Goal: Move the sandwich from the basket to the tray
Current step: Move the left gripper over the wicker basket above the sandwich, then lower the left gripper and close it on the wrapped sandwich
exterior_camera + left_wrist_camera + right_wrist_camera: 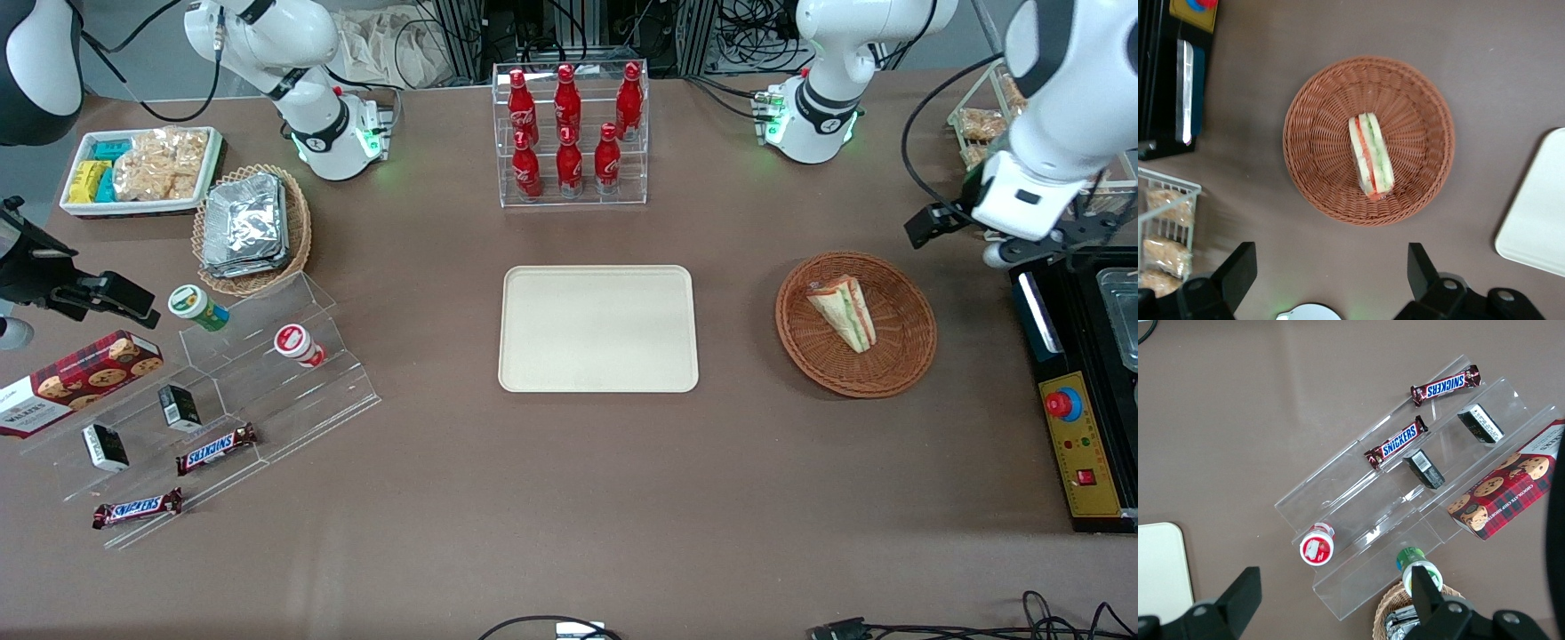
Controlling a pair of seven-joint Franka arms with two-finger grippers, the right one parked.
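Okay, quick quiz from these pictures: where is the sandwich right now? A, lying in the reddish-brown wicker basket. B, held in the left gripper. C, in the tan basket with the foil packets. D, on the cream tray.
A: the sandwich lies in the reddish-brown wicker basket, while the tray holds nothing and the left gripper hovers open above, apart from it.

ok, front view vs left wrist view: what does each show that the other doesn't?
Front view only: the whole tray, bare; the cola bottles in their clear rack; the Snickers bars on the acrylic steps toward the parked arm's end.

Left wrist view only: the sandwich's layered cut edge seen from straight above.

Both: the sandwich lying in the basket, and part of the tray's rim.
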